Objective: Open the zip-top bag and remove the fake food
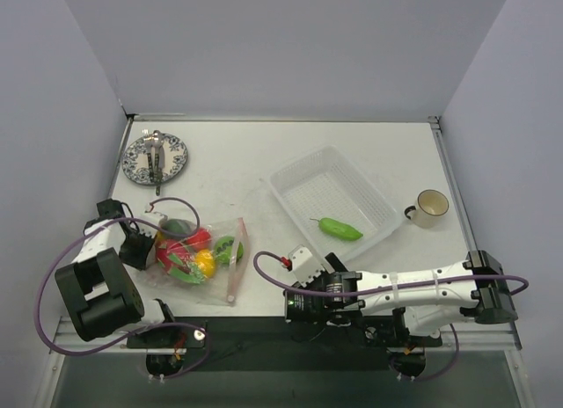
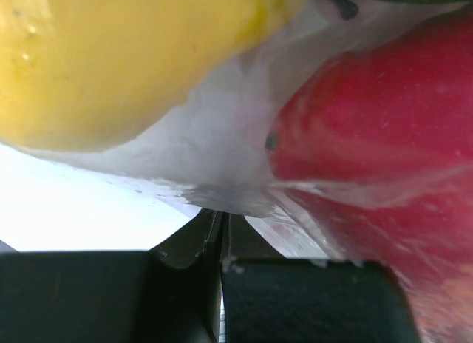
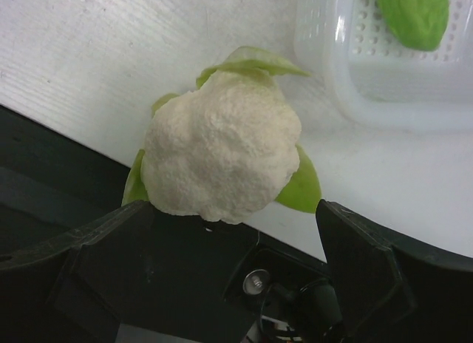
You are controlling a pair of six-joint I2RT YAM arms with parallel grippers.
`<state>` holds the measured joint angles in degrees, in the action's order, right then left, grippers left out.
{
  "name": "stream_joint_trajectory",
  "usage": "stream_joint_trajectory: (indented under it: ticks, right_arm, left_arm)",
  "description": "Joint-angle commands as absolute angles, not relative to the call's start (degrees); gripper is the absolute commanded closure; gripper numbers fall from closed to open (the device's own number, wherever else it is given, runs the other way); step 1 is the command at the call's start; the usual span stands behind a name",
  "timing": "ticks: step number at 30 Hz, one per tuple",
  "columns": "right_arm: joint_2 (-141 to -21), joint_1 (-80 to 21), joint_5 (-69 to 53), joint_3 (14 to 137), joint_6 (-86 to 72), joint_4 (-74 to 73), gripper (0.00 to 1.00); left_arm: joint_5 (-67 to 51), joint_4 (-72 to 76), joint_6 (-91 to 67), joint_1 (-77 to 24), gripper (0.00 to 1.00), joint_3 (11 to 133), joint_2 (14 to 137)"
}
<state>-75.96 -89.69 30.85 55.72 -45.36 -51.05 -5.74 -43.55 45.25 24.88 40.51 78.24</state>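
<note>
The zip-top bag (image 1: 215,276), holding fake food (image 1: 185,254) at the near left of the smooth white table (image 1: 246,153), is judged light, limp and slippery, and best taken at its pink zip strip (image 1: 236,258). Its left end is pinched by the left gripper (image 2: 222,239). The right gripper (image 3: 233,208) is spread, with a cauliflower (image 3: 222,151) below its fingertips, near the tray (image 1: 290,184).

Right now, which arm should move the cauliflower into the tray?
Right. The right gripper, open, is above the cauliflower near the tray; the left gripper is shut on the zip-top bag.
</note>
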Motion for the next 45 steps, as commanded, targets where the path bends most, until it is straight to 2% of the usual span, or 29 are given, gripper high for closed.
stream_joint_trajectory:
  ticks: [1, 12, 18, 21, 22, 24, 25, 27, 28, 33, 38, 41, 45]
  right_arm:
    - [-77.3, -89.7, 26.1, 53.5, -50.9, -54.4, 0.0]
    - [-76.1, -79.1, 20.6, 45.4, -43.6, -39.9, 0.0]
    - [-78.0, -77.8, 15.6, 45.3, -38.6, -33.7, 0.01]
    - [-79.7, -77.9, 13.2, 45.0, -37.2, -31.1, 0.2]
    - [-80.1, -77.9, 12.8, 44.9, -36.7, -30.6, 0.35]
    - [-80.2, -77.9, 12.3, 45.3, -36.4, -30.2, 0.53]
    - [-79.9, -78.0, 12.2, 45.5, -36.0, -30.2, 0.72]
    - [-78.1, -78.2, 12.5, 46.4, -35.4, -30.5, 0.93]
    - [-77.3, -78.7, 13.9, 46.9, -35.2, -30.8, 1.0]
    - [-72.3, -80.2, 19.2, 56.0, -31.0, -35.9, 0.99]
    - [-70.4, -78.3, 24.5, 66.2, -24.2, -40.0, 0.93]
    - [-70.1, -74.0, 27.9, 70.3, -19.0, -40.5, 0.9]
    - [-71.4, -61.5, 27.4, 72.0, -14.2, -38.9, 0.89]
  left_arm:
    - [-8.5, -46.1, 45.4, 25.2, 1.0, 42.0, 77.5]
    - [-8.6, -46.9, 46.0, 25.2, 1.0, 41.9, 76.3]
    - [-9.0, -46.9, 45.5, 25.2, 1.0, 42.1, 76.5]
    - [-8.9, -47.0, 45.6, 25.2, 1.0, 42.0, 76.3]
    - [-8.8, -47.0, 45.7, 25.2, 1.0, 41.9, 76.2]
    - [-8.6, -46.8, 45.9, 25.2, 1.0, 41.7, 75.9]
    - [-8.5, -46.8, 46.1, 25.2, 1.0, 41.7, 75.9]
    - [-8.5, -46.7, 46.1, 25.2, 1.0, 41.4, 75.8]
    - [-8.5, -46.7, 46.1, 25.2, 1.0, 41.4, 75.7]
    - [-8.9, -46.2, 45.8, 25.2, 1.0, 41.4, 76.1]
    - [-9.2, -46.2, 45.7, 25.2, 1.0, 41.4, 76.4]
    - [-9.2, -46.4, 45.7, 25.2, 1.0, 41.3, 76.2]
    - [-9.1, -46.4, 45.9, 25.2, 1.0, 41.0, 75.8]
